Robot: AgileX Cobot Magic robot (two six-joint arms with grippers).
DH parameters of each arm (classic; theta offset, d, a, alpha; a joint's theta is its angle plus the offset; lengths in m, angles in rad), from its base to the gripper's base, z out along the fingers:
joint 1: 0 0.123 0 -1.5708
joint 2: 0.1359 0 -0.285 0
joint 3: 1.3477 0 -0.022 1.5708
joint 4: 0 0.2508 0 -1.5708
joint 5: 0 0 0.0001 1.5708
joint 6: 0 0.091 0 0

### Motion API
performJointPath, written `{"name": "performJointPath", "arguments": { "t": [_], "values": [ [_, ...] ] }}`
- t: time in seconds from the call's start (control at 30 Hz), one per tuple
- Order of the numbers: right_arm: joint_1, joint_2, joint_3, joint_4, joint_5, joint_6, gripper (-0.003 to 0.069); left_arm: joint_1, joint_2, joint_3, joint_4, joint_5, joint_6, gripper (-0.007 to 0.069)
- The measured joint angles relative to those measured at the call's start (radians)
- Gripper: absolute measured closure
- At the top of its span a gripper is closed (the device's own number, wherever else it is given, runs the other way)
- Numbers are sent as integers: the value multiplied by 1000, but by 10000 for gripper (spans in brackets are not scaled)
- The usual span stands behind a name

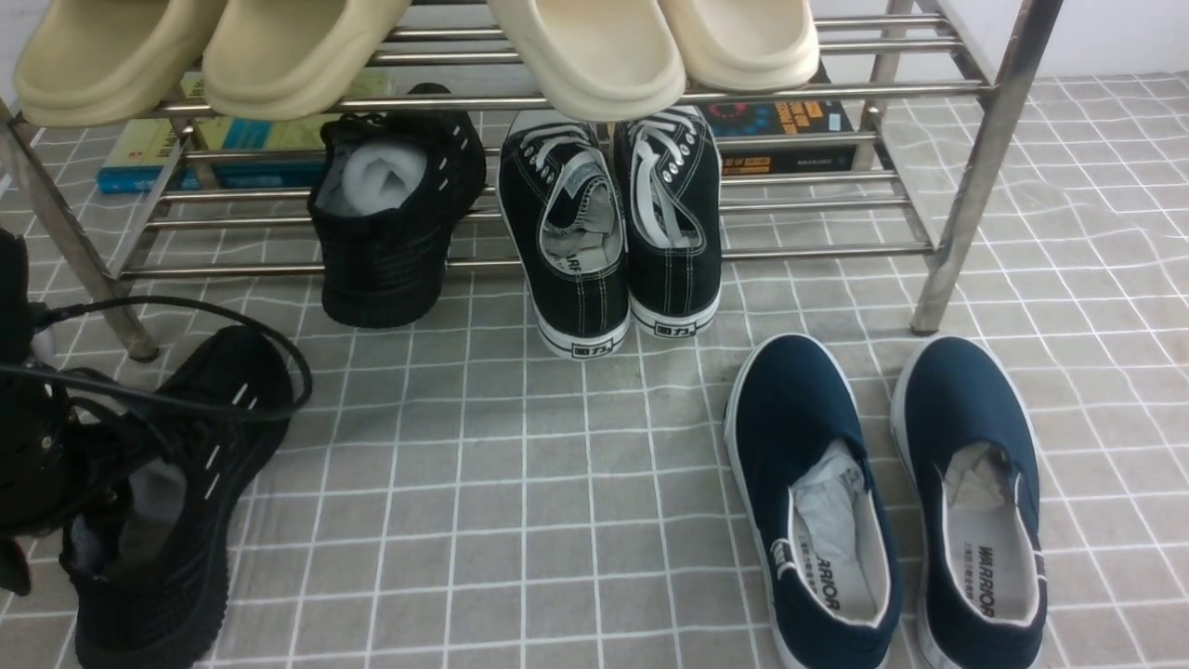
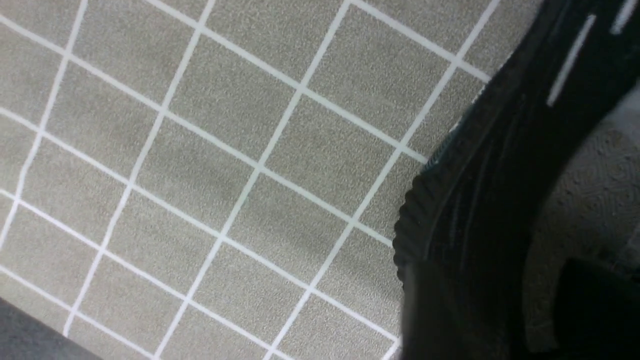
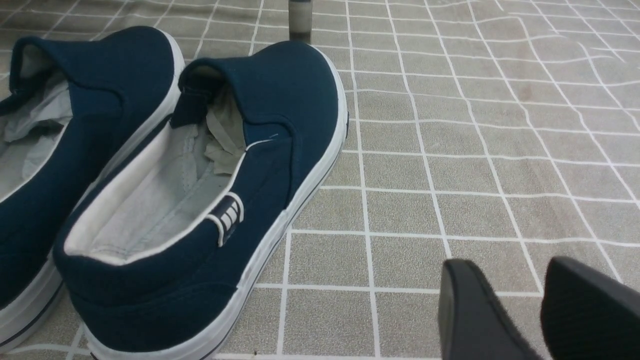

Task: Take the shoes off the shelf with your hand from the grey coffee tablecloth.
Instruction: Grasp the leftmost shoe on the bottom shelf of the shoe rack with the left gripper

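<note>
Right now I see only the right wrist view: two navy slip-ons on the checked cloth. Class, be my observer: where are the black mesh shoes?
Observer: One black mesh shoe rests on the lower tier of the shelf, left of the black lace-ups.
Operator: And its partner?
Observer: The other mesh shoe lies on the cloth, in front of the shelf's left leg.
Operator: Is a hand near it?
Observer: The left hand is at its opening; whether it grips, I cannot tell.
</note>
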Motion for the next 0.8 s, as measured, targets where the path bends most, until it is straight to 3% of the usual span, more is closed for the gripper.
{"name": "performJointPath", "arguments": {
  "t": [0.07, 0.2, 0.43, 0.8],
  "values": [
    [0, 0, 0, 0, 0, 0, 420, 0, -13, -68, -9, 19, 0, 105],
    [0, 0, 0, 0, 0, 0, 420, -4, -16, -208, -119, -67, 23, 52],
    [0, 0, 0, 0, 0, 0, 420, -81, 40, -280, -317, -453, 71, 67],
    [0, 0, 0, 0, 0, 0, 420, -90, 192, -282, -457, -649, 74, 113]
  ]
}}
